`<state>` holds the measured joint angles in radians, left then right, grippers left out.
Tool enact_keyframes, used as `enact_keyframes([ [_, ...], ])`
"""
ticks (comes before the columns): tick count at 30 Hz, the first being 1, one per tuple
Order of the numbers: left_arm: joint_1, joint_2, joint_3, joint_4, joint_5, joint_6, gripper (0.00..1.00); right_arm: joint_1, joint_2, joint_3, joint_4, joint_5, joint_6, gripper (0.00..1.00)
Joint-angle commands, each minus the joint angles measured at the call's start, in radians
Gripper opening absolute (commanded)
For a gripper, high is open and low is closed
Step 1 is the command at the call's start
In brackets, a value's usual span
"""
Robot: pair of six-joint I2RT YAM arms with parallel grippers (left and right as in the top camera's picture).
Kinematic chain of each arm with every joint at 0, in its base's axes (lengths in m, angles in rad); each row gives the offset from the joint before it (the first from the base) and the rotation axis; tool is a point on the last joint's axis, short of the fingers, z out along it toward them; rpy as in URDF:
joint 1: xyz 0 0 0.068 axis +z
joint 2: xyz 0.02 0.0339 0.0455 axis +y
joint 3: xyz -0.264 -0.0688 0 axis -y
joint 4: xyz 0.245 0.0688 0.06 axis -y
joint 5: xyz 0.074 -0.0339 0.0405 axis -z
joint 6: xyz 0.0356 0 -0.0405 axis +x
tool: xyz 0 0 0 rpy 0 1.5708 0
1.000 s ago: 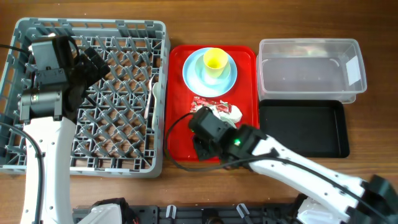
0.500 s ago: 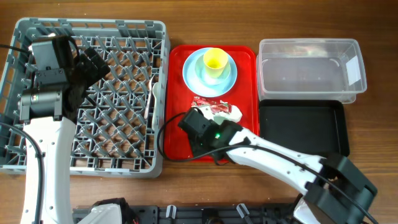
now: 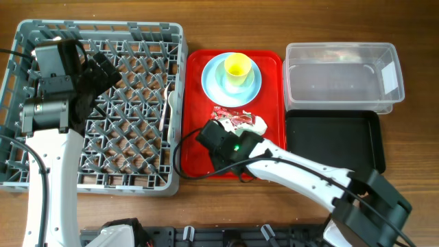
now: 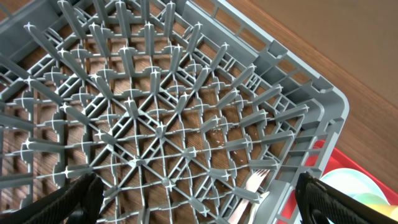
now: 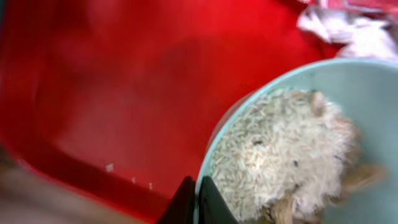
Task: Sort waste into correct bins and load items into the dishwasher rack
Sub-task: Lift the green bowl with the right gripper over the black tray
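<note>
My right gripper [image 5: 198, 200] is shut on the rim of a pale green bowl [image 5: 364, 118] that holds white rice scraps [image 5: 273, 155] and stands on the red tray [image 5: 118, 74]. Overhead, the right gripper [image 3: 223, 159] is over the tray's front part and its arm hides the bowl. A red snack wrapper [image 3: 228, 113] and a crumpled white napkin [image 3: 254, 124] lie just behind it. The yellow cup [image 3: 237, 66] sits on the light blue plate [image 3: 214, 84]. My left gripper [image 4: 196, 205] hangs open above the grey dishwasher rack [image 4: 155, 93], where a white fork [image 4: 252, 182] lies.
The clear plastic tub [image 3: 339, 75] stands at the back right, with the shallow black tray [image 3: 333, 140] in front of it. The rack [image 3: 137, 103] fills the left side, right beside the red tray [image 3: 195, 147]. The left arm's body reaches over the rack's left half.
The right arm shifted a little left over the tray's front, and its jaws went from partly open to shut on the bowl's rim. The left arm has not moved.
</note>
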<state>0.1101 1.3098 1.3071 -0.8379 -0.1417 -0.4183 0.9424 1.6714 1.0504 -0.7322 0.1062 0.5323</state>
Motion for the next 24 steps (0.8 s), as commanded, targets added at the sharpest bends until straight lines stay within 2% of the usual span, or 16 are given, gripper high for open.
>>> enact_keyframes([
  [1, 0.005, 0.000, 0.006, 0.002, -0.006, -0.013, 1.00, -0.004, -0.095, 0.085, -0.096, 0.037, -0.034, 0.04],
  [5, 0.005, 0.000, 0.006, 0.002, -0.006, -0.013, 1.00, -0.009, -0.198, 0.124, -0.209, 0.143, -0.026, 0.04],
  [9, 0.005, 0.000, 0.006, 0.002, -0.006, -0.013, 1.00, -0.058, -0.299, 0.124, -0.275, 0.159, -0.024, 0.04],
  [13, 0.005, 0.000, 0.006, 0.002, -0.006, -0.013, 1.00, -0.224, -0.392, 0.124, -0.354, 0.121, -0.038, 0.04],
  [18, 0.005, 0.000, 0.006, 0.002, -0.006, -0.013, 1.00, -0.550, -0.465, 0.124, -0.362, -0.188, -0.241, 0.04],
  [24, 0.005, 0.000, 0.006, 0.002, -0.006, -0.013, 1.00, -0.945, -0.469, 0.100, -0.378, -0.649, -0.547, 0.04],
])
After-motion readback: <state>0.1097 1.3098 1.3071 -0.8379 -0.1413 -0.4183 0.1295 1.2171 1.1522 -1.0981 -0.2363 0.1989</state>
